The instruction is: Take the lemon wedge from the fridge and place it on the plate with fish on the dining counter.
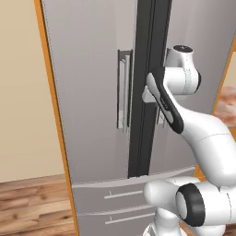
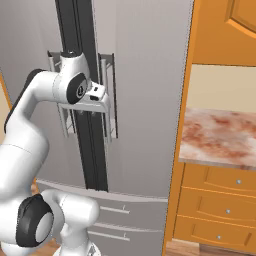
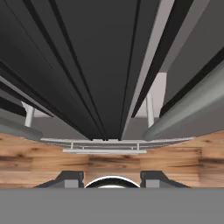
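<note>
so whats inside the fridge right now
Cannot tell: both doors of the fridge look shut, meeting at the black centre edges, so shelves and any lemon wedge are hidden. The gripper sits between the two doors' bar handles.

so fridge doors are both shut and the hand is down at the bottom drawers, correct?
Not the drawers. The fridge doors are shut, but the gripper is up at the vertical bar handles by the centre seam, as the right base view shows; the bottom drawers sit well below it.
</note>
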